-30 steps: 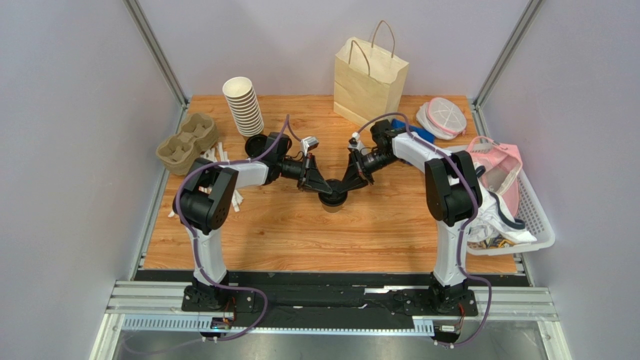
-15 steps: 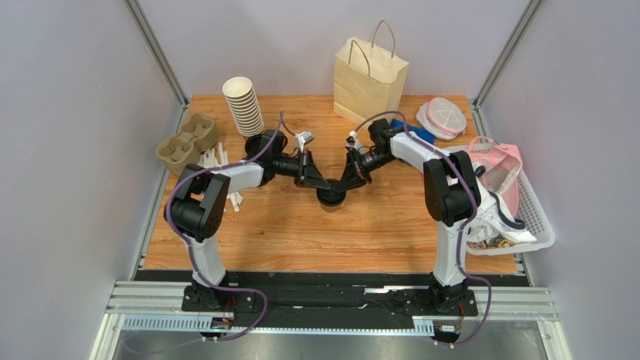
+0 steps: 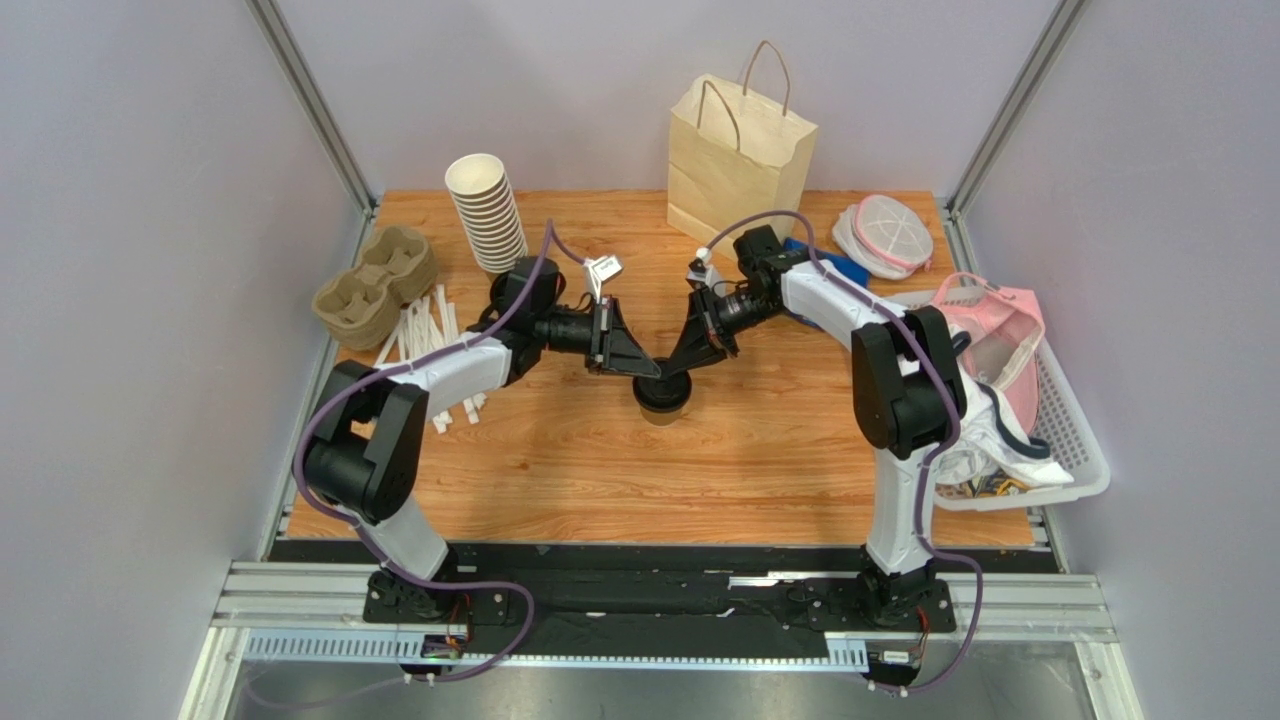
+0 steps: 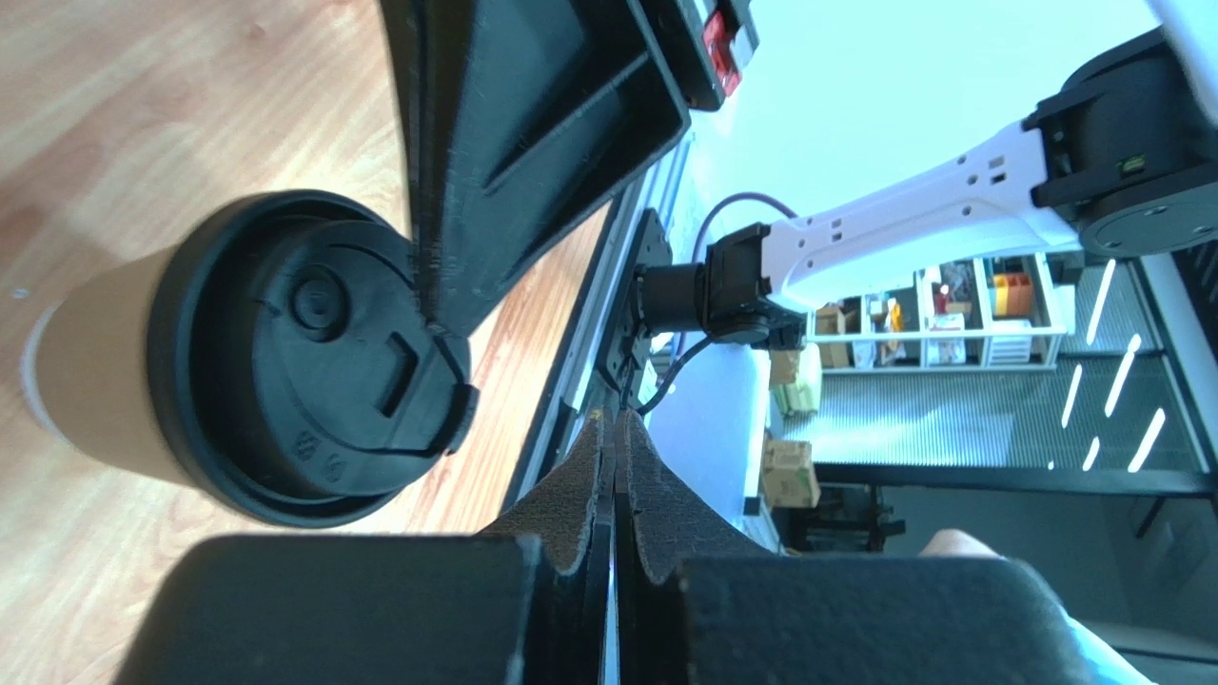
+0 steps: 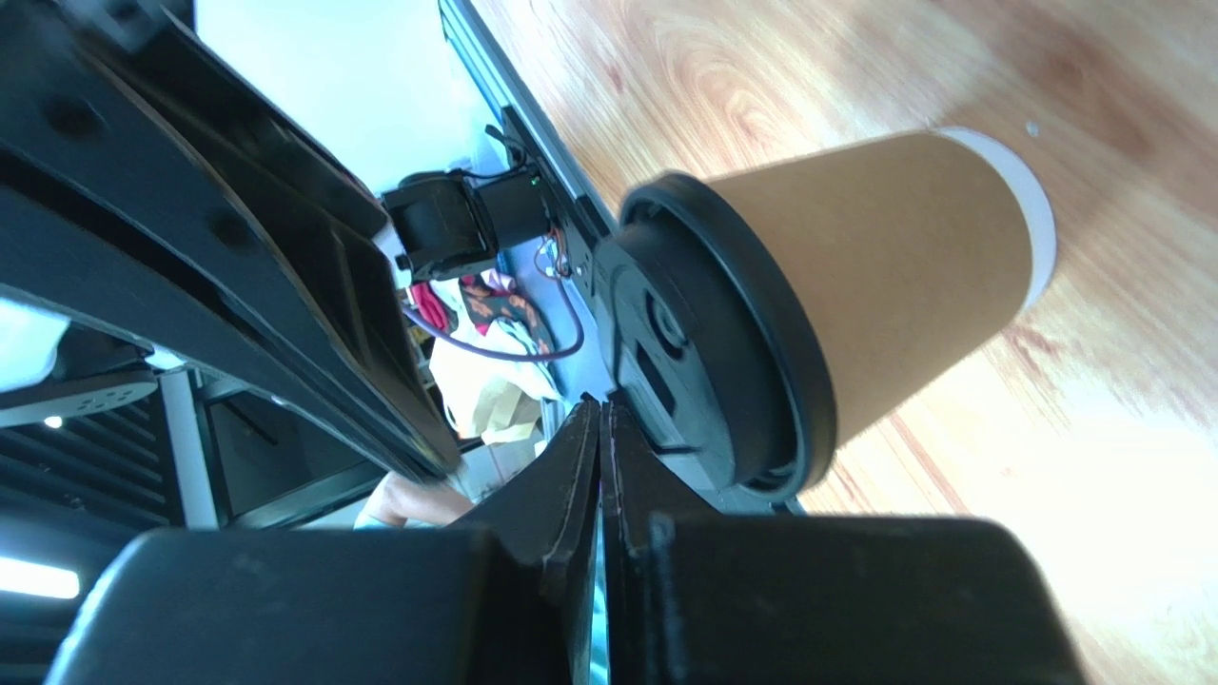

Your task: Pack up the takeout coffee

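Note:
The takeout coffee [image 3: 663,395], a brown paper cup with a black lid, stands upright mid-table. My left gripper [image 3: 646,368] and right gripper [image 3: 679,365] are both shut and empty, and their tips meet just over the lid from either side. In the left wrist view the lid [image 4: 308,378] faces the camera and the right gripper's tip touches its rim; my left gripper's own tips [image 4: 618,428] are pressed together beside it. In the right wrist view the cup [image 5: 901,257] is to the right of the shut right gripper [image 5: 601,414], whose tips lie against the lid [image 5: 715,357].
A kraft paper bag [image 3: 739,143] stands at the back. A stack of white-rimmed cups [image 3: 487,210], a pulp cup carrier [image 3: 371,285] and white sticks [image 3: 436,323] are at the left. A pink-trimmed mesh bag and a white basket [image 3: 1074,435] are at the right.
The left arm's elbow has swung out to the left and both wrists have risen. The tips stay at the lid and the cup has not moved.

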You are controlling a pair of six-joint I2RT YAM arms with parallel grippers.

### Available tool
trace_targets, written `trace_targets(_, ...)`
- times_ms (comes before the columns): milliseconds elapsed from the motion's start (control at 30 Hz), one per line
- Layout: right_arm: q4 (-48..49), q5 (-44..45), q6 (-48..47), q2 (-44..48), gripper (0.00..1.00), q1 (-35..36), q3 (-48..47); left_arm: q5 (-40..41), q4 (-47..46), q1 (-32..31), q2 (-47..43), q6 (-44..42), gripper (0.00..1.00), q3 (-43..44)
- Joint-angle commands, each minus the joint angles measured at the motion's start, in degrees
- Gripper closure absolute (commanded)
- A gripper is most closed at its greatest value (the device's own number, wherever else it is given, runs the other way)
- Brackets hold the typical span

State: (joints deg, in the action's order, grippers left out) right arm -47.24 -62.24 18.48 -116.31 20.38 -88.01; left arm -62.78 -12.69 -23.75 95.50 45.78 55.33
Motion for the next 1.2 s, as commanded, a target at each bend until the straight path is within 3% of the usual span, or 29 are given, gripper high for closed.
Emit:
trace_targets(0,3.65,0.45,2.52,1.09,0.94,1.76,-3.22,1.69,2.31,-2.79,-1.46,-3.50,1.00,0.21)
trace_targets(700,7.16,3.70,3.58,-4.89,0.95,2.65,-2.08,10.66,12.33,-3.59,6.01,-10.44,1.00,1.45)
trace_targets(1167,7.43,4.49,2.44,-7.17,0.99,2.65,0.64,9.70,10.49,-1.57,11.28,-7.55,1.00,-0.13)
